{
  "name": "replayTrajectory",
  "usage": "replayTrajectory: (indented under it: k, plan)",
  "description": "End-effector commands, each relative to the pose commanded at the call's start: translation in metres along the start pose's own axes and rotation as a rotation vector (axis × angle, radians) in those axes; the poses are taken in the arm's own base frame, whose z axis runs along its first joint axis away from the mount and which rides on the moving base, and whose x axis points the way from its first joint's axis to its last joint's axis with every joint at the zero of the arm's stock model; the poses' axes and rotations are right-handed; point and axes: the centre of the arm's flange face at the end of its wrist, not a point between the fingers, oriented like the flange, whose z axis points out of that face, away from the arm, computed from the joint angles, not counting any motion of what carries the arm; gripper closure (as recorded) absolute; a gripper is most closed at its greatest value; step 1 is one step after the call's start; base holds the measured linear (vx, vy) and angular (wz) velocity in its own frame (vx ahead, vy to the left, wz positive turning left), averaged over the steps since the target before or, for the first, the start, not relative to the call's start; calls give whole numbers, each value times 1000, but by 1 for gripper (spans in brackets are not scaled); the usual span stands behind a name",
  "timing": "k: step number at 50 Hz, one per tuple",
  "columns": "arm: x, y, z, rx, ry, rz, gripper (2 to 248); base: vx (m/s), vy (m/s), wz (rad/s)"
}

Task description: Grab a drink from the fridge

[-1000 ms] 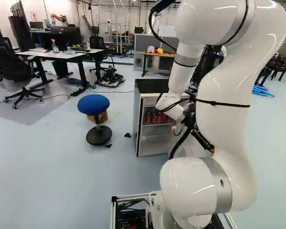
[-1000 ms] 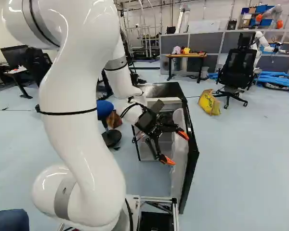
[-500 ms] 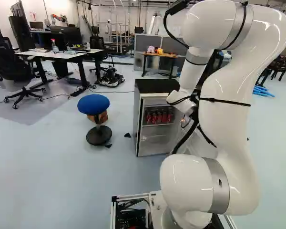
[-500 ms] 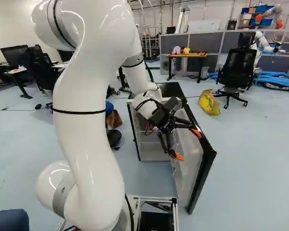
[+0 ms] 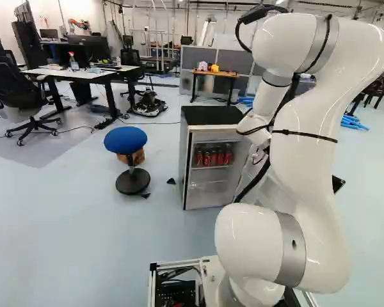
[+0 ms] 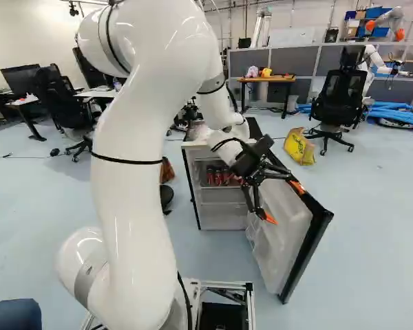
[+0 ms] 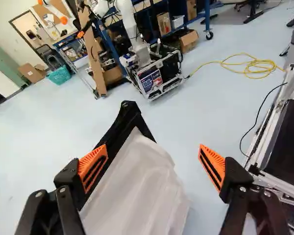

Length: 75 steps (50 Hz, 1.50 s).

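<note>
Swing since earlier frames: fridge door (image 6: 279, 237) is opening wider, moving rightward in the right base view; arm (image 6: 134, 192) is shifting the same way, bringing the gripper (image 6: 283, 203) along. Base and fridge body are holding position.
Desk chair (image 5: 16, 83): standing at the left of the left base view.
Desk (image 5: 89, 75): carrying a spray bottle (image 5: 73, 62), just right of the chair.
Blue stool (image 5: 125, 139): standing between desk and fridge, a brown box (image 5: 138, 156) showing behind it.
Fridge (image 5: 211, 115): standing upright on the floor, its front opening showing.
Red cans (image 5: 214, 156): standing in a row on the upper shelf inside the fridge; the gripper is staying outside, apart from them.
Arm: rising from the joint at the foot, reaching over toward the door.
Gripper: fingers are standing wide apart, gripping nothing; the wrist view is showing the door's white liner between them, one orange pad (image 7: 93, 166) overlapping the black door frame (contact: cannot tell), the other finger staying clear of the liner.
Yellow bag (image 6: 299, 146): resting on the floor beyond the door, beside a black chair (image 6: 339, 96).
Another robot (image 6: 369, 62): standing behind that chair.
</note>
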Motion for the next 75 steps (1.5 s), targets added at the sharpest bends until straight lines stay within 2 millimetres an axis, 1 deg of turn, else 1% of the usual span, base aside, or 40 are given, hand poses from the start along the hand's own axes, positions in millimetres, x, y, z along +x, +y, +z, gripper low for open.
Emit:
replayTrajectory:
  k: [18,28,33,42,75]
  plan:
    - [-4,-42,19,-13,-29,64,3,0,0,0]
    - [-5,-44,20,1,-37,60,3,0,0,0]
    - [-4,-40,19,12,-36,49,3,0,0,0]
    - [1,-27,18,69,-30,1,3,0,0,0]
    - [23,24,3,414,-30,-228,3,0,0,0]
